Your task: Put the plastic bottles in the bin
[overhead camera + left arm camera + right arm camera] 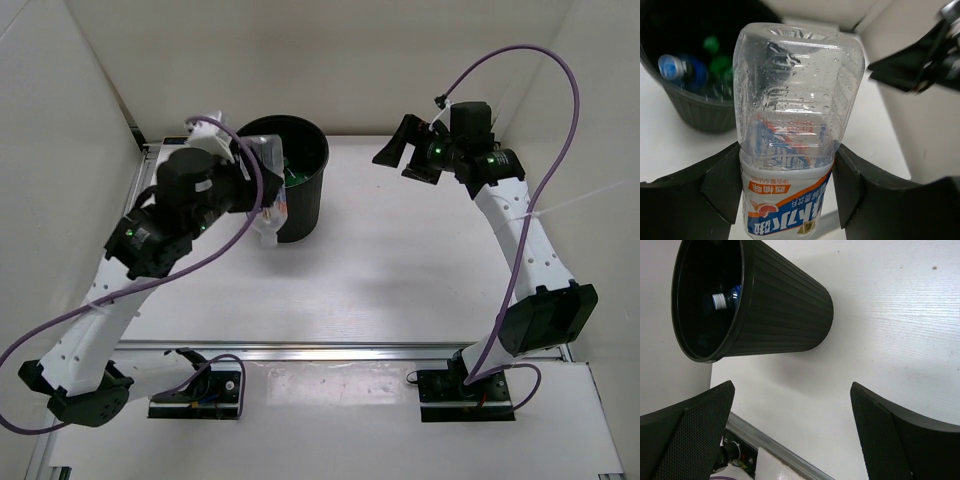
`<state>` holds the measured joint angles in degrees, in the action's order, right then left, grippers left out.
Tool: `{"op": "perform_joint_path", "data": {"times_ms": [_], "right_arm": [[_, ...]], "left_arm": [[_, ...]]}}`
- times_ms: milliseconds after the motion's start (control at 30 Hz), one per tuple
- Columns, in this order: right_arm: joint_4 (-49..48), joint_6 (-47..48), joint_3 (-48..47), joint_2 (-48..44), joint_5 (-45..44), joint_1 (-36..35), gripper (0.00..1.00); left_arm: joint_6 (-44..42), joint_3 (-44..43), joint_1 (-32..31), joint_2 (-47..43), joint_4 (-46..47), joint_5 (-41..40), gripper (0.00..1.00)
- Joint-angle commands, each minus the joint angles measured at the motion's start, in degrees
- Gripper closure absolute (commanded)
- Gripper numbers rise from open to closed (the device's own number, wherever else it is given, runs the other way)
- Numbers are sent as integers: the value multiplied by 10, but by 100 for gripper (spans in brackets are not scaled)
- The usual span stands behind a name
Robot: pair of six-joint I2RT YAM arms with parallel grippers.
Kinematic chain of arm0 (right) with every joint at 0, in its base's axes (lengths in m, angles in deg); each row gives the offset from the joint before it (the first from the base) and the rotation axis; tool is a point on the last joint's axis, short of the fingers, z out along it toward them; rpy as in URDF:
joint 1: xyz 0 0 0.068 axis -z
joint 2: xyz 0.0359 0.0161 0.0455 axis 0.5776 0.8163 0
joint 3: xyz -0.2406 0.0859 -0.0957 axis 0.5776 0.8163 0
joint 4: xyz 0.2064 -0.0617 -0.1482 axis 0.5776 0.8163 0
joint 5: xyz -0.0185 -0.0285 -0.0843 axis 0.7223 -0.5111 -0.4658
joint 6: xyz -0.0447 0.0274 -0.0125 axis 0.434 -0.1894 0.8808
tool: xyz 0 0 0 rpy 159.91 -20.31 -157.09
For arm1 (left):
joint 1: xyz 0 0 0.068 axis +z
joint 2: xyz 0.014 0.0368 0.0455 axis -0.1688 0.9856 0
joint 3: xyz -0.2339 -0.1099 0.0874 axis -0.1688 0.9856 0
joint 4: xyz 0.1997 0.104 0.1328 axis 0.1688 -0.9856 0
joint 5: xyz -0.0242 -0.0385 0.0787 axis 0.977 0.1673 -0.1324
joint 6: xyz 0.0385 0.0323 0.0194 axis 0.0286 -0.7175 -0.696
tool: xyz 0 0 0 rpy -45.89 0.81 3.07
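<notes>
My left gripper (786, 186) is shut on the short clear bottle with a white-blue label (797, 95), held upside down in the air. In the top view this bottle (267, 222) overlaps the left side of the black bin (313, 205), with the left gripper (254, 182) around it. Inside the bin (696, 111) lie a green bottle (716, 61) and a blue-labelled bottle with a white cap (676, 67); the latter also shows in the right wrist view (722, 299). My right gripper (405, 152) is open and empty, in the air right of the bin (785, 310).
White walls close the table at the back and both sides. A metal rail (340, 350) runs along the near edge, with the arm bases on its near side. The right arm's purple cable (545, 60) loops high at the back right.
</notes>
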<state>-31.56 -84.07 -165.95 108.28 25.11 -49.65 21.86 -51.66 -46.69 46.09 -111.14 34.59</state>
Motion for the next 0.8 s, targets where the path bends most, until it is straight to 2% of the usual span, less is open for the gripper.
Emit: {"op": "perform_joint_path", "data": {"times_ms": [0, 133, 200, 300, 400, 467, 533, 600, 700, 767], "right_arm": [[-12, 8, -3, -9, -3, -2, 0], [-12, 8, -16, -4, -3, -2, 0], [-12, 8, -28, 2, 4, -2, 0], [-12, 8, -33, 2, 4, -2, 0], [-12, 8, -28, -4, 4, -2, 0], [-12, 13, -21, -10, 4, -2, 0], [-12, 19, -10, -26, -3, -2, 0], [-12, 24, 10, -36, -14, -2, 0], [-2, 24, 37, -55, -38, -2, 0], [31, 14, 37, -60, -66, -2, 0]], "left_arm": [[-72, -86, -3, 20, -19, -35, 30], [-144, -206, -3, 109, 18, -70, 25], [-168, -293, 2, 185, 24, -83, 24], [-187, -379, 20, 275, 33, -123, 24], [-181, -411, 49, 335, 44, -146, 17], [-173, -412, 60, 349, 44, -146, 7], [-162, -368, 60, 333, 44, -153, 0], [-135, -330, 60, 303, 44, -173, 0], [-85, -225, 60, 205, 44, -252, 0], [-32, -103, 60, 109, 44, -306, 0]]}}
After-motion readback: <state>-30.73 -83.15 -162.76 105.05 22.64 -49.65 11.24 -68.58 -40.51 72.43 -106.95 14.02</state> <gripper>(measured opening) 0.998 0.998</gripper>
